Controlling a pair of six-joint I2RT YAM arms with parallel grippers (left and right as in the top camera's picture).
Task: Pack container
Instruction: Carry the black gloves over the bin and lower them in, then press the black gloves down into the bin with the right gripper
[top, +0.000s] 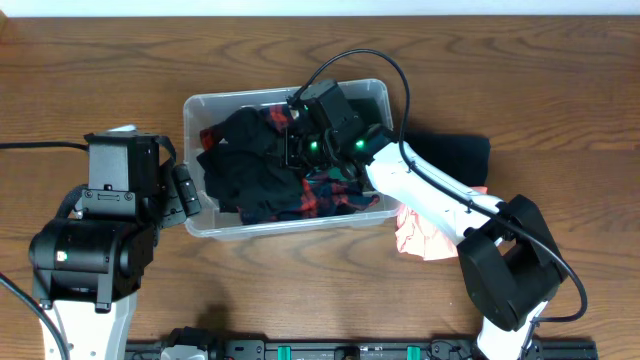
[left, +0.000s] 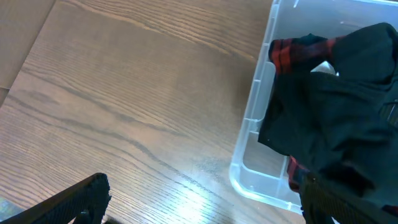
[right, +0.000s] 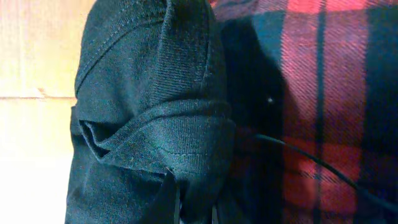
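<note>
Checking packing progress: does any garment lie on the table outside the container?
Yes, a pink garment and a black garment lie just outside the container.

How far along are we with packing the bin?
Done: a red plaid garment lies in the container. In hand: the right claw is shut on a black garment inside it, over the plaid. To do: a dark garment and a pink garment lie on the table right of the container. The left claw is open beside its left wall, holding nothing.
</note>
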